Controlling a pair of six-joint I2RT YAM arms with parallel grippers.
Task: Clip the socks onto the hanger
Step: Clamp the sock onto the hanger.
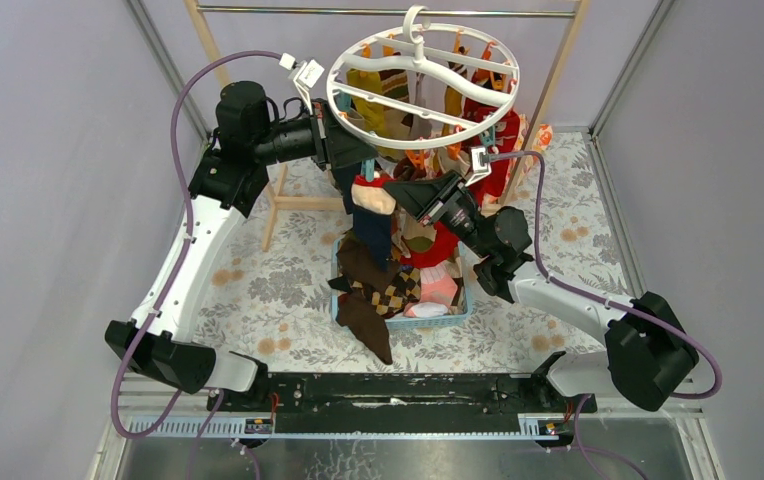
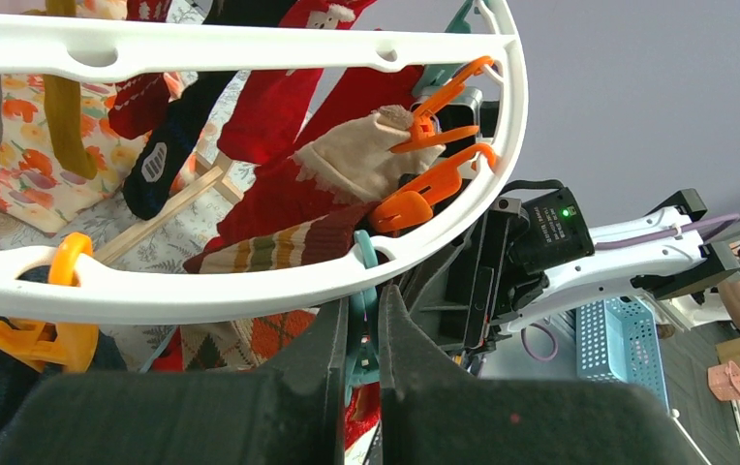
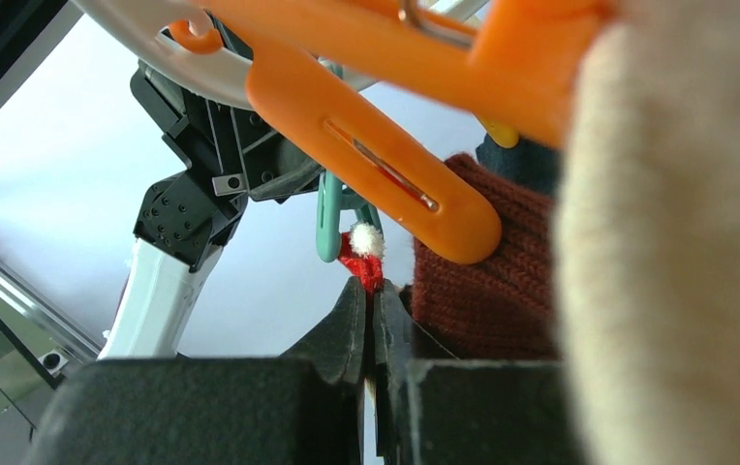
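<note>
- White plastic hanger (image 2: 201, 283), an oval ring with wavy cross bars, hangs from a metal rod (image 1: 358, 11) above the floral surface (image 1: 258, 290). Knitted socks (image 1: 363, 95) dangle lengthwise from it.
- Soft argyle sock (image 1: 396, 295) lies heaped with others in a blue mesh basket (image 1: 428, 321).
- Left pincer (image 2: 364, 310) is clamped on a teal clip (image 2: 359, 339) under the ring.
- Right pincer (image 3: 371, 300) pinches a red sock (image 3: 358, 263), its fuzzy tip pointing up just below the teal clip.

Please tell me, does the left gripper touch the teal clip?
Touching. The left wrist view shows the left gripper closed on the teal clip, no gap either side.
</note>
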